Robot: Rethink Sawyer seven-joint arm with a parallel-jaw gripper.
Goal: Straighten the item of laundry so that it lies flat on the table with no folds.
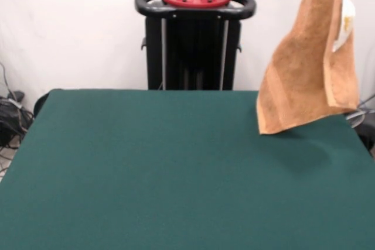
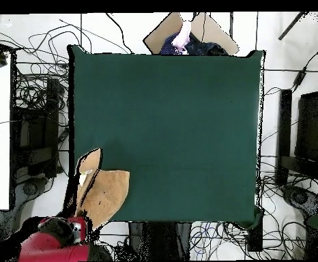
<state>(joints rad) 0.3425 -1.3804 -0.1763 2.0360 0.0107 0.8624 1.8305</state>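
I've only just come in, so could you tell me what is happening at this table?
The orange-tan towel hangs lifted in the air over one corner of the green table, draped in folds, with its white care label showing. Whatever holds it is above the front view's top edge. An open box of laundry is past the far edge, away from it.

The towel is hanging in folds above the surface's far right corner in the front view, its low corner just over the cloth. From overhead, it is hanging at the surface's near-left corner beside my arm. A pale pink cloth in an open box is showing past the far edge.
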